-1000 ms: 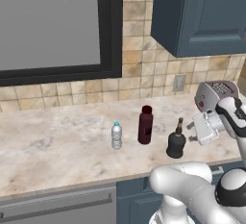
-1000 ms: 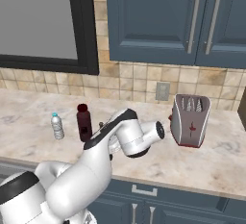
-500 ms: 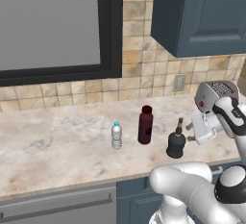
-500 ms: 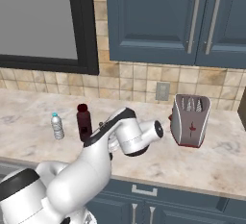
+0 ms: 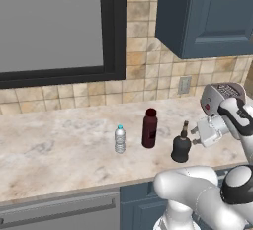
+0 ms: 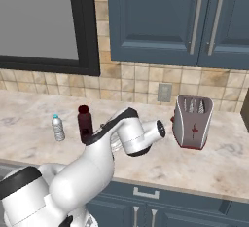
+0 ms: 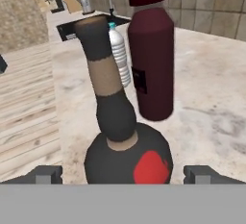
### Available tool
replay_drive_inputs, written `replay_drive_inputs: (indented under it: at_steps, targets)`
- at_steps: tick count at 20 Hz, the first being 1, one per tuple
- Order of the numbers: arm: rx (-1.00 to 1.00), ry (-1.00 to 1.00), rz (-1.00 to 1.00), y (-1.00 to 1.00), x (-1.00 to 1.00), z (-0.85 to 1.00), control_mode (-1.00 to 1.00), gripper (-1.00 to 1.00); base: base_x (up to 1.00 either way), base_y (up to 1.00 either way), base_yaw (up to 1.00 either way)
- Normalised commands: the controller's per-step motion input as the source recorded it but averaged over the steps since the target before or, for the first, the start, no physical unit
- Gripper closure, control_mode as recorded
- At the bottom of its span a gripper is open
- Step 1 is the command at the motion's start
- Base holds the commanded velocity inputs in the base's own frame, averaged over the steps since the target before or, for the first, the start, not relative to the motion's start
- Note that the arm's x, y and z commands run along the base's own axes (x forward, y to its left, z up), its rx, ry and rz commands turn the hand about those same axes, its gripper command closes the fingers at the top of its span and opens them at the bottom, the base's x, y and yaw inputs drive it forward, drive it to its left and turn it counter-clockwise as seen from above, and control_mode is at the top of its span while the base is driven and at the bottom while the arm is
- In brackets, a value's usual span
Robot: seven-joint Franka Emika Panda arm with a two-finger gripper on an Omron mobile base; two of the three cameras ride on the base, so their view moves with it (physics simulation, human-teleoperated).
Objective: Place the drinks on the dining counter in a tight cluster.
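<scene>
So the 3 drinks were all standing upright on the marble bench (image 5: 59, 145) w/ the tiled wall behind it, in a loose row, none touching. Small clear water bottle (image 5: 119, 139) w/ blue cap was furthest left, the dark-red bottle (image 5: 149, 129) was near it on the right, and the squat black bottle (image 5: 181, 144) w/ the thin neck sat a bit closer to the front edge, right of the red one.

The tool (image 7: 123, 174) was spread wide, fingertips (image 7: 44, 174) low on either side of the black bottle's round body, not pinching anything yet afaict. From the hand cam the black bottle was dead center right up close, red label spot facing the cam, dark-red bottle just behind it and the water bottle peeking out further back.

In the left base view the arm's hand sat just right of the black bottle, level w/ its neck. A silver toaster (image 6: 192, 122) stood further right on the same bench, well apart from the bottles, and blue cabinets (image 6: 165, 21) hung above.
</scene>
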Motion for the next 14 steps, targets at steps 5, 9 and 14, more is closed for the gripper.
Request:
replay_drive_inputs:
  at_steps: [5, 9, 14]
  targets:
    - [0.0, 0.0, 0.0, 0.11, 0.0, -0.03, -1.0, -1.0, 0.0, 0.0, 0.0]
    - [0.0, 0.0, 0.0, 0.18, 0.0, 0.0, -1.0, -1.0, 0.0, 0.0, 0.0]
    - [0.0, 0.0, 0.0, 0.15, 0.0, -0.01, -1.0, -1.0, 0.0, 0.0, 0.0]
